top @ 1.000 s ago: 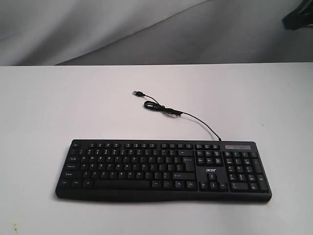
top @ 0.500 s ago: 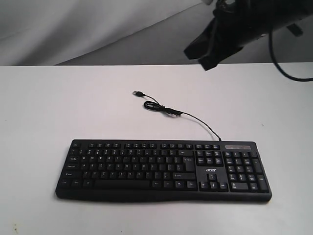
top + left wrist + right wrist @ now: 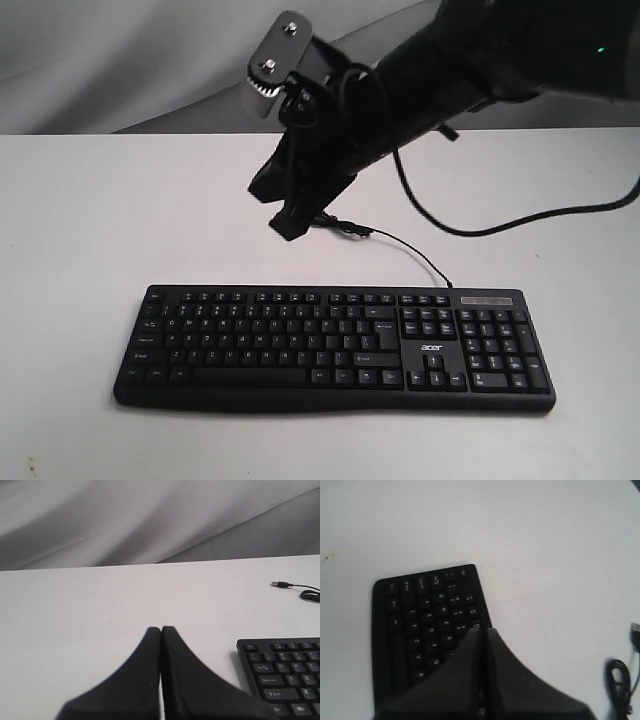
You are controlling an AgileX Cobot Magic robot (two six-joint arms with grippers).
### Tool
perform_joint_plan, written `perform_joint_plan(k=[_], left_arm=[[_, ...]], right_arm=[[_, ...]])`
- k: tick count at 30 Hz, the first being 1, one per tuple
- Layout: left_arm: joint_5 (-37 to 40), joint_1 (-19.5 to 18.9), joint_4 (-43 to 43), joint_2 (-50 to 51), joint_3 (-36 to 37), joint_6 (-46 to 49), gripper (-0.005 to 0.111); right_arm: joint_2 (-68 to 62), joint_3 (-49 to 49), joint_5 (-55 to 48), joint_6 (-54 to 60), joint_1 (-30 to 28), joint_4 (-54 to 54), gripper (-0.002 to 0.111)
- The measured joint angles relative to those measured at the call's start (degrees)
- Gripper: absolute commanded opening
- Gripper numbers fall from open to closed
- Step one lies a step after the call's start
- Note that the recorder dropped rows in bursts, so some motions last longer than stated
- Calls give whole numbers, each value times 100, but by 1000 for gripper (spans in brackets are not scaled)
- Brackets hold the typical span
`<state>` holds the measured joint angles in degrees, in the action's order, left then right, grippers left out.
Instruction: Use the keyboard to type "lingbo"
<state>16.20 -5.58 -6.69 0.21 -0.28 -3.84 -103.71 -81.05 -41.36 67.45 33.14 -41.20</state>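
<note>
The black keyboard [image 3: 333, 347] lies flat near the front of the white table [image 3: 90, 220], its number pad to the right and its thin cable [image 3: 412, 254] running back from it. My right gripper [image 3: 284, 226] hangs in the air behind the keyboard's top row, shut with nothing in it. In the right wrist view its joined tips [image 3: 484, 631] sit over the keyboard's top edge. My left gripper [image 3: 161, 629] is shut and empty, left of the keyboard [image 3: 282, 672]; the exterior view does not show it.
The cable's USB plug [image 3: 278, 584] and a small coil [image 3: 311, 594] lie loose on the table behind the keyboard. Grey cloth [image 3: 150, 60] backs the table. The right arm [image 3: 470, 55] and its hanging cable [image 3: 520, 215] cross the upper right.
The right arm has swept in from the upper right and come down to the left, from the edge of the view to hanging just behind the keyboard. The keyboard has not moved.
</note>
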Motion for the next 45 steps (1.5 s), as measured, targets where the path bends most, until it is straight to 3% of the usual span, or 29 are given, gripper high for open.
perform_joint_plan(k=[14, 21, 27, 37, 45], left_arm=[[0, 0, 0, 0, 0, 0, 1], [0, 0, 0, 0, 0, 0, 1], [0, 0, 0, 0, 0, 0, 1], [0, -8, 0, 0, 0, 0, 1], [0, -8, 0, 0, 0, 0, 1]], right_arm=[[-1125, -13, 554, 159, 538, -44, 0], [-1991, -1014, 181, -111, 613, -62, 0], [-2077, -1040, -264, -1234, 613, 1228, 0], [-1272, 384, 630, -1617, 559, 1627, 0], [-1094, 961, 931, -1627, 403, 1426, 0]])
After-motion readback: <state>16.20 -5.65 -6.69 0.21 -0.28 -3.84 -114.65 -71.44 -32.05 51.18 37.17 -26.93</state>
